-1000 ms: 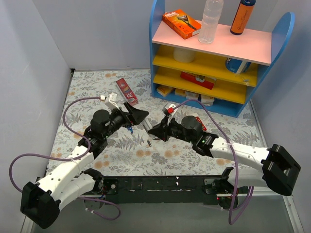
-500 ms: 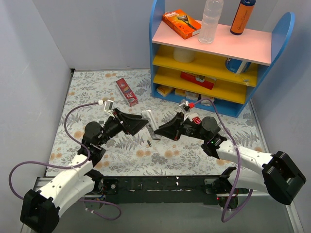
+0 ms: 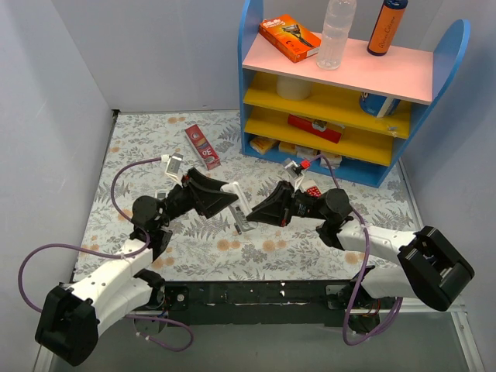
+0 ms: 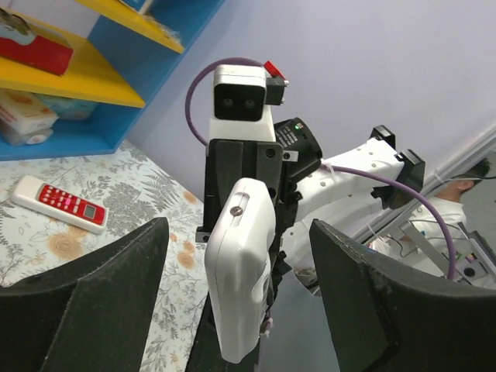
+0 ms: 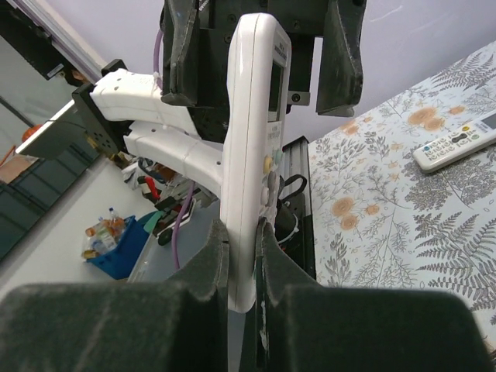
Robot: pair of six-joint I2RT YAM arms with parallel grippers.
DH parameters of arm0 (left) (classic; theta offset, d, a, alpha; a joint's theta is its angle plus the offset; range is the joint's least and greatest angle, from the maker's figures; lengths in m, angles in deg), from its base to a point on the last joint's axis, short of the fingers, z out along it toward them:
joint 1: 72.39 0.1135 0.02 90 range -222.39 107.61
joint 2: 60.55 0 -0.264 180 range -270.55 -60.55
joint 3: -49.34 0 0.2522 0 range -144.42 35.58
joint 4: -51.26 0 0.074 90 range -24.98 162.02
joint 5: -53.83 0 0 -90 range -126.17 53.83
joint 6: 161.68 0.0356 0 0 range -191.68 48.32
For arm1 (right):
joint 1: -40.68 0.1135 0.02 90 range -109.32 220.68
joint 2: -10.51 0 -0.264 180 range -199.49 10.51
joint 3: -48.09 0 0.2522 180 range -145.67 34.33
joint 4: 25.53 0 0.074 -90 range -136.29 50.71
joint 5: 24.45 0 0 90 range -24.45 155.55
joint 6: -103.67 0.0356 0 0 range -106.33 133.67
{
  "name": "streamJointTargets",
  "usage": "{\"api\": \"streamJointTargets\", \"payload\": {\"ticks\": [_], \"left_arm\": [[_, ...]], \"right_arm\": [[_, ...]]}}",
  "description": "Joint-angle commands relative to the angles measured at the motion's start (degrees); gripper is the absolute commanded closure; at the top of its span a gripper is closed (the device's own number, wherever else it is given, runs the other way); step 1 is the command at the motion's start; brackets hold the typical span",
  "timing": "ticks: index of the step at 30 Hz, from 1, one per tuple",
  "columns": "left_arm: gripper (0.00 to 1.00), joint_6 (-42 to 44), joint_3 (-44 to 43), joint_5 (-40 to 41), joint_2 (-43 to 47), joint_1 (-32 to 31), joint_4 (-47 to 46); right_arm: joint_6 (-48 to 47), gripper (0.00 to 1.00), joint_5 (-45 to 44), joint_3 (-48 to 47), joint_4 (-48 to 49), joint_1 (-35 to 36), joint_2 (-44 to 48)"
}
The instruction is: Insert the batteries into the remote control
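The remote control (image 5: 252,147) is slim and white and stands on end above the table. My right gripper (image 5: 244,240) is shut on its lower end, with the small buttons just above the pads. In the left wrist view the remote control (image 4: 240,271) shows its plain back. My left gripper (image 4: 239,232) is open, one jaw on each side of the remote with a clear gap to each. From above, the remote control (image 3: 239,203) hangs between the left gripper (image 3: 227,195) and the right gripper (image 3: 254,212) at mid-table. A small dark battery lies on the table below the remote.
A blue shelf unit (image 3: 256,77) with yellow and pink boards stands at the back right. A red box (image 3: 203,146) lies on the floral cloth. A red-faced remote (image 4: 62,203) and a white remote with grey keys (image 5: 457,143) lie on the table.
Both arms have tipped their wrists up and risen. The right gripper has brought the remote between the left jaws, which have narrowed a little around it.
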Motion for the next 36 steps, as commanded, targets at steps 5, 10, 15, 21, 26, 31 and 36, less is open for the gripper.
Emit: {"api": "streamJointTargets", "payload": {"ticks": [5, 10, 15, 21, 26, 31, 36], "left_arm": [[0.42, -3.4, 0.9, -5.2, -2.0, 0.3, -7.7], [0.59, -3.4, 0.9, -5.0, -2.3, 0.4, -8.0], [0.90, -1.9, 0.4, -3.5, -1.1, 0.4, -4.5], [1.00, 2.7, -1.7, 4.0, 0.7, 0.4, 10.9], [1.00, 5.4, -7.9, 10.5, -0.4, 0.3, 29.8], [1.00, 7.5, -12.3, 14.6, -2.9, 0.4, 39.8], [1.00, 9.4, -17.4, 14.7, -8.4, 0.5, 49.6]], "right_arm": [[4.5, 0.99, 1.6, -0.9, 12.5, -0.4, -2.0], [6.9, 0.99, 1.6, -1.1, 15.2, -0.4, -4.5], [7.2, 0.99, 1.6, -1.2, 15.2, -0.4, -5.7], [0.6, 0.69, 0.1, -1.2, 8.1, -0.6, -3.4], [-17.2, 0.36, -4.2, -3.7, -15.1, -0.6, 2.2], [-38.9, 0.23, -11.4, -8.2, -37.9, -0.6, 8.2], [-57.8, 0.21, -14.4, -14.1, -51.7, -0.6, 9.6]]}}
